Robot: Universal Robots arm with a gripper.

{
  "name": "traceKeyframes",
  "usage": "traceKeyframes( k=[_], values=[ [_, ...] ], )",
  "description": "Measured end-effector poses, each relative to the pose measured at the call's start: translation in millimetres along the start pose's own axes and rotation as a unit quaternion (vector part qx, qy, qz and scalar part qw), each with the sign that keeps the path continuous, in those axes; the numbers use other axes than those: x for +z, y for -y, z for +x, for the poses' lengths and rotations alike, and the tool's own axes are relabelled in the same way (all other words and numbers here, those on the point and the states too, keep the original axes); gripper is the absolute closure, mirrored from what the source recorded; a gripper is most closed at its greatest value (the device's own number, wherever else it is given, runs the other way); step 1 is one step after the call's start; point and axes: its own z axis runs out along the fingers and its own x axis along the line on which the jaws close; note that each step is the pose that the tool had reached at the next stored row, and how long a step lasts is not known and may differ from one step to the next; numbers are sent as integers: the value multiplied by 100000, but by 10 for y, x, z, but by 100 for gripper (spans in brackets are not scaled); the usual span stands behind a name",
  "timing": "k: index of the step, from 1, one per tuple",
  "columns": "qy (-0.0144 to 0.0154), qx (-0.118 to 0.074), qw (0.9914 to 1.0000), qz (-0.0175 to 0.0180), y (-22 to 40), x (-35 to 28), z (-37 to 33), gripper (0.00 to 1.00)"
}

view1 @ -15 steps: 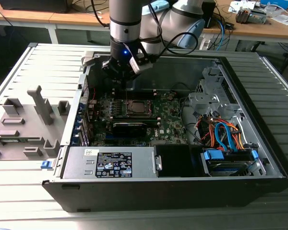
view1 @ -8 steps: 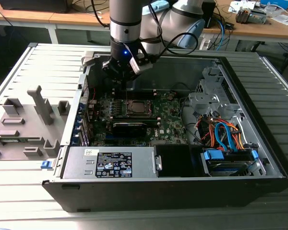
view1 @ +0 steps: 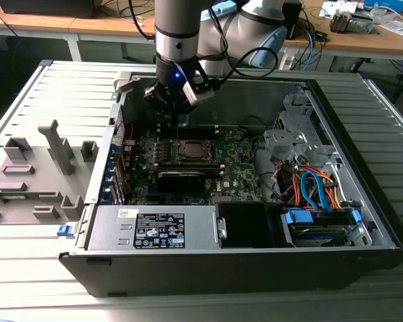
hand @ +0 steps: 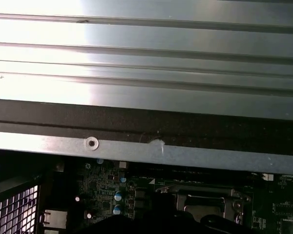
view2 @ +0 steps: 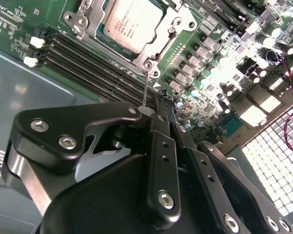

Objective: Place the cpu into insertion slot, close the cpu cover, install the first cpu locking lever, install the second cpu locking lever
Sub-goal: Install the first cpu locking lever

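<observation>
cpu (view2: 134, 22) seated under closed cpu cover (view2: 161, 39), fingers (view2: 161, 146) together on lever (view2: 144, 90) beside it

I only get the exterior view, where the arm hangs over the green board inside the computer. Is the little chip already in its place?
Observer: Yes. In the second wrist view the cpu lies flat in its socket, silver top up.
Operator: And the metal frame that goes over it?
Observer: The cpu cover lies down around the chip, and its square opening frames the silver top.
Operator: What is the gripper closest to?
Observer: A thin wire lever runs from the socket's corner right up to the tip of the gripper.
</observation>
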Motion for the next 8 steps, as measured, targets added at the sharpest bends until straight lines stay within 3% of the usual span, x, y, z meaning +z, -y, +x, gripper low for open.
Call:
traceKeyframes(
  k=[8],
  values=[
    [1,2,100000,2,5,8,-55,89]
  ],
)
